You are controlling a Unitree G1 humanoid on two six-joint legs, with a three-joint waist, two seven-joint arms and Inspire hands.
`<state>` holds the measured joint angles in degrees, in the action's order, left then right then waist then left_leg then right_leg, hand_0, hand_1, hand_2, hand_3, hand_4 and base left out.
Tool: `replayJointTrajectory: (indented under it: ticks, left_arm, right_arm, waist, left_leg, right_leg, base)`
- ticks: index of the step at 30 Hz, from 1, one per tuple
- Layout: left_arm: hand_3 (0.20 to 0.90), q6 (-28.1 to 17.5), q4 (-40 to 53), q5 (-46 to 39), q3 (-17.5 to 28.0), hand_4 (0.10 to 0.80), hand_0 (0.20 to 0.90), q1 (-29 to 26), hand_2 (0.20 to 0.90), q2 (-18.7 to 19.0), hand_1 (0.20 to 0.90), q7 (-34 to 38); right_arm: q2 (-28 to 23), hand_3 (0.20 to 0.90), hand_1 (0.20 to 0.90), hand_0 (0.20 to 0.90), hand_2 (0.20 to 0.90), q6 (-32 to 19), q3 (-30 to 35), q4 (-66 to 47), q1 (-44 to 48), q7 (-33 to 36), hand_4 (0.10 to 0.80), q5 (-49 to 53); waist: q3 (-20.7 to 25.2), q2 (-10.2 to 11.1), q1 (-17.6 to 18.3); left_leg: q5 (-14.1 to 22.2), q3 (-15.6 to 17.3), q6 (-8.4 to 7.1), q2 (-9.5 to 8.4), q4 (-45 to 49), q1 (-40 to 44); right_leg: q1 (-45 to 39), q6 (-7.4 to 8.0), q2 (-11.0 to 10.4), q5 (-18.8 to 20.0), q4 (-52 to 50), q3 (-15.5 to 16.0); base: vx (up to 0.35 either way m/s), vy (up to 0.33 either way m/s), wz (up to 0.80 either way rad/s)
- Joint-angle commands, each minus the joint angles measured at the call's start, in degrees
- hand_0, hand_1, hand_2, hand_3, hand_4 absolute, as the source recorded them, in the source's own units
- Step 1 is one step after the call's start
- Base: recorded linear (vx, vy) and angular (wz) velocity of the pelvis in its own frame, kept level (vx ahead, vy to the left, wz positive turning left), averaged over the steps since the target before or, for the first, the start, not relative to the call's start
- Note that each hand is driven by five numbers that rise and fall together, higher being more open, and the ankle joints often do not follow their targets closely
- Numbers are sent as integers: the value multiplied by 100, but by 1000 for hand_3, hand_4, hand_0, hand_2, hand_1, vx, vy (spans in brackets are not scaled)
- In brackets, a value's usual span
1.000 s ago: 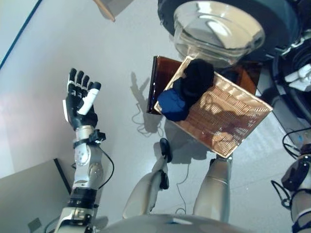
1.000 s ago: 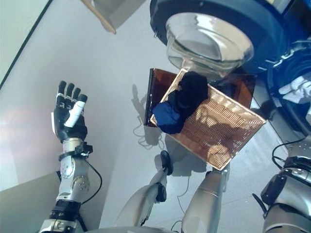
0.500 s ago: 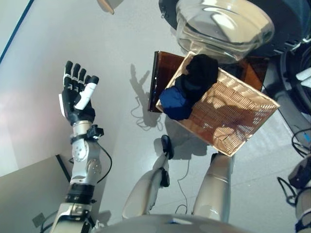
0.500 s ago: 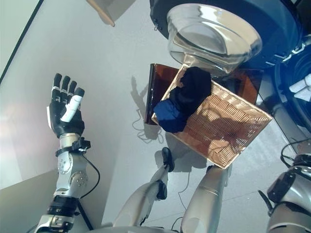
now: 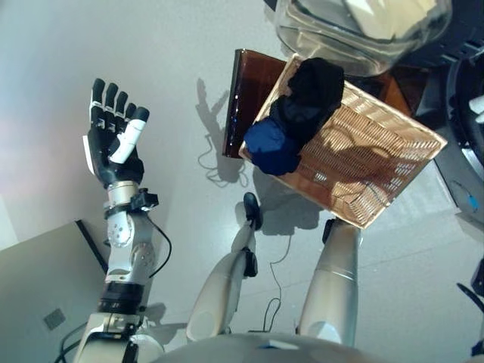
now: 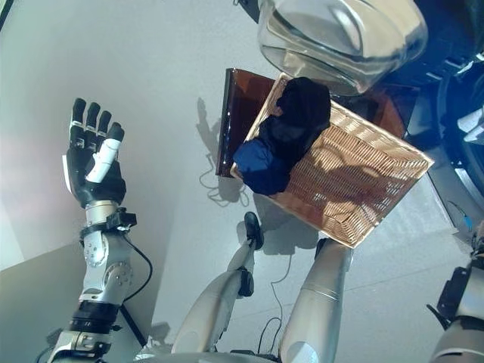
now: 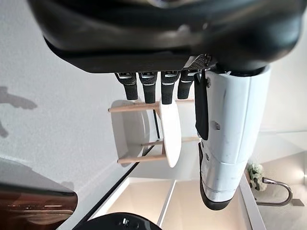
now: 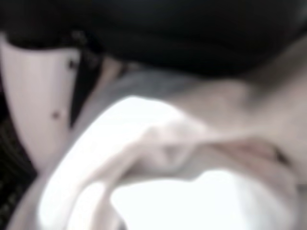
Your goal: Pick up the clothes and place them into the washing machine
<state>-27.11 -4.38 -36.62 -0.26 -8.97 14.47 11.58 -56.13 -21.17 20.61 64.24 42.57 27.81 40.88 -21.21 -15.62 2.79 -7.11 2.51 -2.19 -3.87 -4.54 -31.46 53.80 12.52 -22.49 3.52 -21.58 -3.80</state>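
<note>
One wicker basket [image 5: 378,170] holding two garments, black [image 5: 310,94] over blue [image 5: 271,147]; left hand [image 5: 112,147] spread, empty; right hand [image 8: 38,105] pressed against white cloth [image 8: 144,167], grip indiscernible.

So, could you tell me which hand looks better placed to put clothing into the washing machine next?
Probably the right hand: pale cloth fills its wrist view. The left hand is open and empty, far from the wicker basket.
</note>
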Motion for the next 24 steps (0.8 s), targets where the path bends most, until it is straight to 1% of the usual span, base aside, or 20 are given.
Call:
replayJointTrajectory:
  ticks: [1, 2, 3, 4, 5, 6, 7, 9, 14, 19, 20, 21, 22, 23, 24]
  left_arm:
    - [900, -795, 676, 99, 553, 800, 900, -5, 900, 237, 900, 243]
    - [900, -797, 676, 108, 553, 800, 900, -12, 900, 230, 900, 254]
    - [900, -780, 703, 157, 484, 800, 900, 2, 900, 269, 900, 318]
    - [900, -779, 708, 163, 494, 800, 900, 5, 900, 252, 900, 325]
    - [900, -778, 729, 188, 505, 800, 900, 27, 900, 275, 900, 321]
    - [900, -763, 737, 194, 517, 800, 900, 45, 900, 280, 900, 304]
    - [900, -759, 743, 181, 531, 800, 900, 55, 900, 276, 900, 285]
    - [900, -755, 732, 153, 561, 800, 900, 89, 900, 252, 900, 288]
    - [900, -757, 737, 142, 692, 800, 900, 154, 900, 193, 900, 281]
    - [900, -748, 719, 138, 808, 800, 900, 169, 900, 116, 900, 234]
    - [900, -747, 720, 139, 806, 800, 900, 173, 900, 117, 900, 234]
    - [900, -744, 722, 137, 817, 800, 900, 185, 900, 93, 900, 222]
    - [900, -740, 663, 149, 905, 800, 900, 179, 900, 20, 900, 195]
    - [900, -739, 666, 150, 897, 800, 900, 183, 900, 26, 900, 195]
    - [900, -751, 631, 157, 898, 800, 900, 167, 900, 2, 900, 191]
  right_arm:
    - [-666, 200, 200, 200, 200, -506, -478, -495, 350, 650, 300, -680]
    - [-664, 200, 200, 200, 200, -500, -498, -497, 378, 683, 300, -707]
    - [-750, 200, 200, 200, 200, -241, -696, -282, 534, 871, 300, -1112]
    - [-755, 200, 200, 200, 200, -224, -750, -271, 595, 898, 300, -1140]
    - [-824, 200, 200, 200, 200, -45, -919, -236, 602, 955, 300, -1499]
    - [-825, 458, 458, 458, 458, 6, -976, -285, 587, 925, 484, -1579]
    - [-820, 900, 900, 900, 900, 71, -1020, -276, 587, 850, 800, -1584]
    - [-789, 900, 900, 900, 900, 199, -1122, -114, 674, 857, 800, -1617]
    - [-639, 900, 900, 900, 900, 267, -1176, -141, 614, 811, 800, -1761]
    - [-540, 900, 900, 900, 900, 512, -1264, -504, 209, 802, 800, -2496]
    - [-531, 900, 900, 900, 900, 522, -1249, -524, 192, 813, 800, -2510]
    - [-510, 900, 900, 900, 900, 599, -1278, -662, 65, 829, 800, -2776]
    - [-387, 900, 900, 900, 900, 651, -1247, -1079, -264, 885, 800, -3244]
    - [-374, 900, 900, 900, 900, 663, -1207, -1112, -309, 893, 800, -3259]
    - [-222, 900, 900, 900, 900, 636, -1108, -1261, -444, 928, 800, -3294]
  waist:
    - [471, 96, -43]
    - [471, 90, -42]
    - [487, 98, -92]
    - [488, 86, -83]
    - [488, 97, -87]
    - [483, 106, -81]
    - [480, 113, -73]
    - [483, 127, -86]
    - [491, 112, -71]
    - [482, 148, -20]
    - [483, 150, -22]
    - [486, 160, -17]
    - [483, 172, 24]
    - [484, 176, 18]
    - [486, 185, 26]
  left_leg:
    - [391, -183, -970, 381, -46, 50]
    - [392, -182, -970, 382, -46, 45]
    - [381, -193, -970, 365, -46, 30]
    - [381, -188, -970, 365, -46, 24]
    - [376, -181, -970, 359, -46, 9]
    - [371, -183, -970, 360, -46, 1]
    - [364, -187, -969, 360, -46, -10]
    - [360, -176, -970, 359, -46, -29]
    - [366, -146, -950, 359, -46, -20]
    - [359, -138, -933, 373, -46, 48]
    - [360, -138, -933, 373, -46, 51]
    - [359, -135, -930, 377, -46, 66]
    - [366, -123, -922, 386, -46, 104]
    - [366, -126, -922, 386, -46, 109]
    - [368, -132, -915, 389, -46, 134]
  right_leg:
    - [-214, -98, 222, 169, 291, 49]
    - [-209, -99, 223, 169, 291, 49]
    - [-201, -104, 223, 176, 294, 46]
    - [-193, -104, 225, 178, 296, 41]
    - [-189, -106, 234, 188, 296, 39]
    - [-183, -107, 235, 194, 305, 38]
    - [-177, -108, 239, 204, 309, 41]
    - [-166, -112, 249, 220, 333, 41]
    - [-167, -117, 270, 255, 376, 19]
    - [-231, -114, 292, 316, 433, 3]
    - [-237, -114, 293, 318, 437, 4]
    - [-253, -112, 294, 329, 446, 11]
    - [-303, -100, 299, 349, 478, 14]
    - [-313, -100, 298, 350, 482, 18]
    - [-346, -89, 301, 358, 494, 30]
  base:
    - [-2, 15, 10]
    - [-7, 34, 6]
    - [0, 0, 0]
    - [0, 0, 0]
    - [-11, 9, -5]
    - [-21, 11, -5]
    - [-23, 10, -5]
    - [-24, 26, -5]
    - [-5, 33, -7]
    - [1, 15, -7]
    - [6, 5, -5]
    - [16, 10, -10]
    - [16, 10, -10]
    - [19, 6, -9]
    - [10, -2, -4]
